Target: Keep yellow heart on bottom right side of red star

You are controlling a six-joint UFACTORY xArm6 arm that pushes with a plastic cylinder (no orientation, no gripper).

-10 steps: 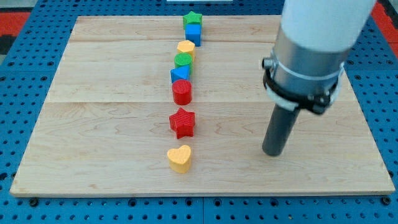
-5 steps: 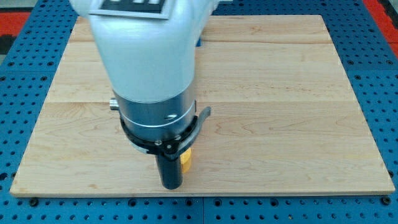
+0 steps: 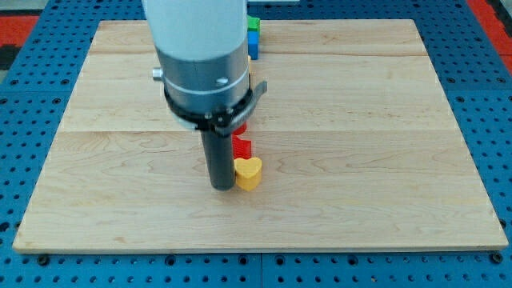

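Note:
The yellow heart (image 3: 249, 172) lies near the board's lower middle. My tip (image 3: 222, 186) stands right against its left side. The red star (image 3: 242, 147) is just above the heart, touching or nearly touching it, and its left part is hidden behind the rod. The heart sits below the star and slightly to its right. Another red block (image 3: 239, 126) peeks out above the star, mostly hidden by the arm.
A green block (image 3: 253, 23) and a blue block (image 3: 253, 42) show at the view's top beside the arm. The arm's wide body covers other blocks of the column. The wooden board (image 3: 384, 144) lies on a blue pegboard.
My arm swept from the right to the heart's left side, then moved up. The heart has gone up and to the right, from below the star to against its lower right.

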